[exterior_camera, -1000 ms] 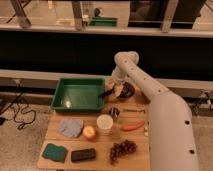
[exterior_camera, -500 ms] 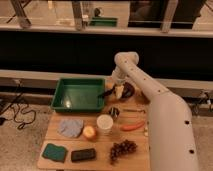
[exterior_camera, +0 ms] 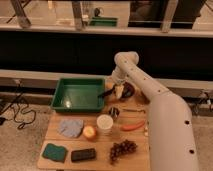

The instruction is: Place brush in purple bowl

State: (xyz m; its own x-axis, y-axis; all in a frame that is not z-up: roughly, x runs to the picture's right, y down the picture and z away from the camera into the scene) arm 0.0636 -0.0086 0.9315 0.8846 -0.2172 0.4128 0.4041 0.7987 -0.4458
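Observation:
My gripper (exterior_camera: 118,86) hangs at the back of the wooden table, just left of the purple bowl (exterior_camera: 128,90). It is shut on the brush (exterior_camera: 118,92), holding it near the pale cream head. The slim black handle sticks out to the left, towards the right rim of the green tray. The brush head sits at the bowl's left edge, and I cannot tell whether it touches the bowl. My white arm is clear of the bowl's right side.
A green tray (exterior_camera: 64,85) fills the back left. Nearer the front are a white cup (exterior_camera: 104,123), a small dark can (exterior_camera: 114,112), a thin metal utensil (exterior_camera: 133,111), a carrot (exterior_camera: 132,126), grapes (exterior_camera: 122,148), an orange fruit (exterior_camera: 89,132), a blue cloth (exterior_camera: 70,127), a green sponge (exterior_camera: 54,152) and a black block (exterior_camera: 83,155).
The brush handle has not shifted; the gripper stays beside the bowl with the brush in it.

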